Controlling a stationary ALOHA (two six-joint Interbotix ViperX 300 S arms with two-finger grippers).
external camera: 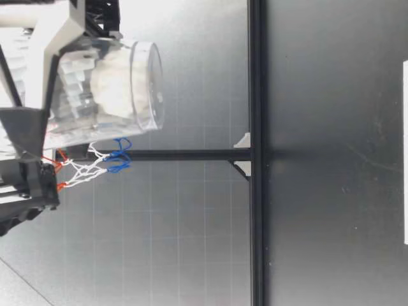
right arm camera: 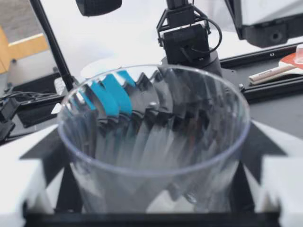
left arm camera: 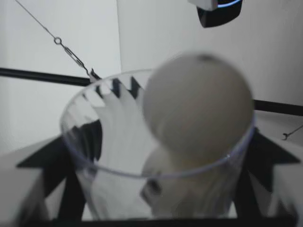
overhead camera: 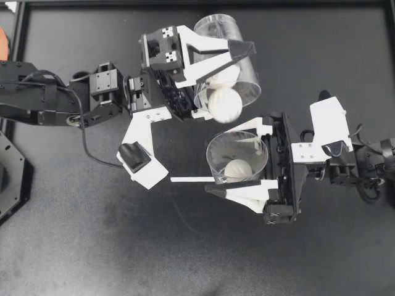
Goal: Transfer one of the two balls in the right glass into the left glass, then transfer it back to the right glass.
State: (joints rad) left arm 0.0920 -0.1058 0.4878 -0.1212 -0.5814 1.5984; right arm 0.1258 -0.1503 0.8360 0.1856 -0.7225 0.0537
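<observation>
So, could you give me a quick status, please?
Both shut: left gripper on tilted glass, right gripper on upright glass. One ball at tilted glass's rim. Nothing blocking the pour.

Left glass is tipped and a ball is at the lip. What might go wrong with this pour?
1. In the top view the ball at the rim of the tilted glass sits beside the upright glass, not over its mouth, so it may drop past it.
2. The second ball lies just behind the first and may roll out too.
</observation>
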